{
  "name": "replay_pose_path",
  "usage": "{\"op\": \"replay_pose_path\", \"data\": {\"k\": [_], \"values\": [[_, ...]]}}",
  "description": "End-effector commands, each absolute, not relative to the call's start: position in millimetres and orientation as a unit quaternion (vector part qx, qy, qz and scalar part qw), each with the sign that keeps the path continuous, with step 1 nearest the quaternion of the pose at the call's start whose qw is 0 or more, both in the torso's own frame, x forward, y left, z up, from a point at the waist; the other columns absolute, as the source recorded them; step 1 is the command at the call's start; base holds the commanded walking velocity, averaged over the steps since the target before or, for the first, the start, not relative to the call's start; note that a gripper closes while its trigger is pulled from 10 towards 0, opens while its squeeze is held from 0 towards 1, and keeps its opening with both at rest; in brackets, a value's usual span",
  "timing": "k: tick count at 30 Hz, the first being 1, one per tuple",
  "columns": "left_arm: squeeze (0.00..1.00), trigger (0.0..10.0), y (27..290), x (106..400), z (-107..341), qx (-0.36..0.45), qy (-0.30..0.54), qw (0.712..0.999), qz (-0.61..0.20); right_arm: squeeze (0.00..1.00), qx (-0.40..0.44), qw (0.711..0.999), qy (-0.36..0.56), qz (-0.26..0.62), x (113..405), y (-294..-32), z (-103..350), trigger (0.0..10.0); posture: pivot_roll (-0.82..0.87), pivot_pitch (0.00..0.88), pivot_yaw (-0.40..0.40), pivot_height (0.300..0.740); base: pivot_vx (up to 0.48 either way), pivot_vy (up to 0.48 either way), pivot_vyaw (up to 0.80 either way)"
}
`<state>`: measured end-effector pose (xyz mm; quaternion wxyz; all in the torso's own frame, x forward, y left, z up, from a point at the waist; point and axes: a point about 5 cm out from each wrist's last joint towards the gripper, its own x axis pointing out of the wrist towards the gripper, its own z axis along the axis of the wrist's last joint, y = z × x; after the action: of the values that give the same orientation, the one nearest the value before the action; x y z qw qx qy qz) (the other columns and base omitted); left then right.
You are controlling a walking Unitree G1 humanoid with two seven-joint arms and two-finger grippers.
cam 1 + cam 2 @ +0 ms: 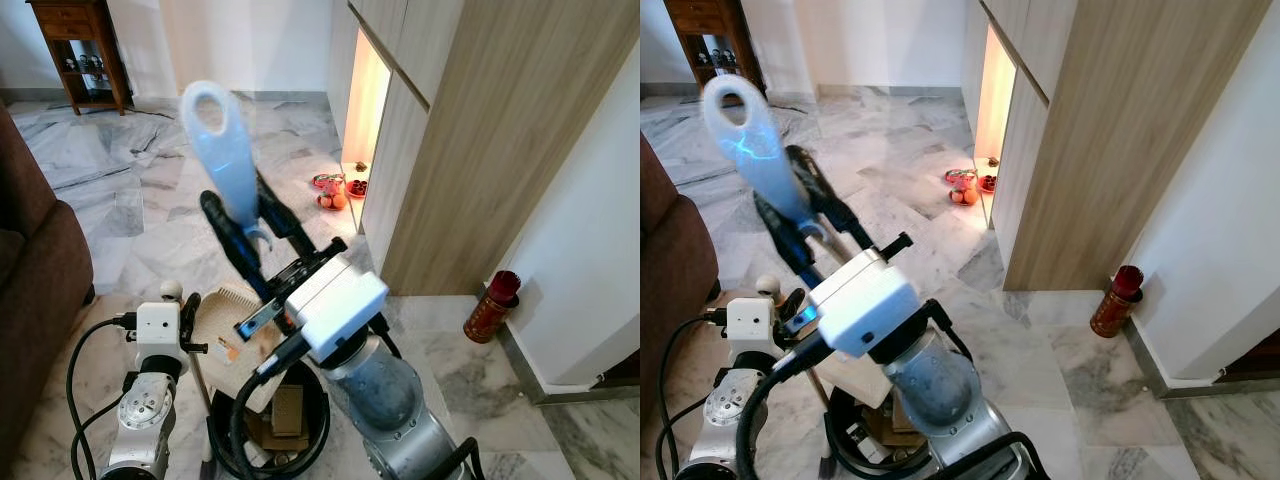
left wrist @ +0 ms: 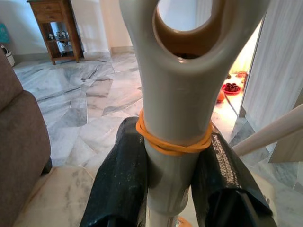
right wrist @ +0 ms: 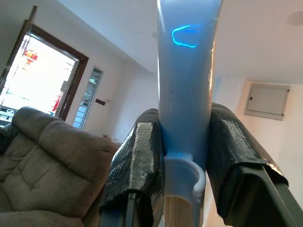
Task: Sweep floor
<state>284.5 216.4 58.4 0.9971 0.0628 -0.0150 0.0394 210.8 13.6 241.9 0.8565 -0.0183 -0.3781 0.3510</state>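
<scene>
My right gripper [image 1: 237, 195] is raised in front of me, shut on a pale blue dustpan handle [image 1: 222, 150] with a hanging hole at its top. In the right wrist view both black fingers [image 3: 135, 161] press against this handle [image 3: 187, 71], with the wooden stick just below. My left gripper [image 1: 182, 303] is low at the left, shut on a grey-white broom handle [image 2: 175, 71] ringed by an orange rubber band [image 2: 173, 144]. A beige dustpan [image 1: 235, 330] with a comb edge hangs over a black bin [image 1: 225, 440].
A brown sofa [image 1: 30, 270] stands close on the left. A wood-panelled cabinet [image 1: 470, 130] with a lit niche is on the right, with red plates of fruit [image 1: 335, 190] on the floor and a red bottle [image 1: 492, 305] by the wall. A wooden side table [image 1: 85, 50] is far back.
</scene>
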Motion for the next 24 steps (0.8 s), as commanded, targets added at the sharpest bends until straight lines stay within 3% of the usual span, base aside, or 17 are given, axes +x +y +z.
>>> {"op": "replay_pose_path", "data": {"k": [1, 8, 15, 24], "values": [[0.00, 10.0, 213.1, 290.1, 65.6, 0.061, -0.033, 0.997, 0.033, 0.00, -0.008, 0.832, -0.433, 0.347, 198.4, 12.2, 260.7, 10.0, -0.01, 0.000, -0.038, 0.740, 0.000, 0.000, 0.00], [0.00, 10.0, 213.2, 290.3, 66.0, 0.061, -0.035, 0.997, 0.033, 0.00, -0.041, 0.822, -0.444, 0.355, 196.7, 14.8, 259.1, 10.0, -0.01, 0.000, -0.038, 0.740, 0.000, 0.000, 0.00], [0.00, 10.0, 211.6, 290.1, 65.0, 0.060, -0.034, 0.997, 0.030, 0.00, -0.046, 0.839, -0.425, 0.338, 206.0, 9.2, 252.8, 10.0, -0.01, 0.000, -0.038, 0.740, 0.000, 0.000, 0.00], [0.00, 10.0, 210.2, 290.6, 64.2, 0.058, -0.034, 0.997, 0.032, 0.00, -0.069, 0.883, -0.390, 0.252, 242.9, -26.3, 241.3, 10.0, 0.00, 0.000, -0.049, 0.740, 0.000, 0.000, 0.00]]}}
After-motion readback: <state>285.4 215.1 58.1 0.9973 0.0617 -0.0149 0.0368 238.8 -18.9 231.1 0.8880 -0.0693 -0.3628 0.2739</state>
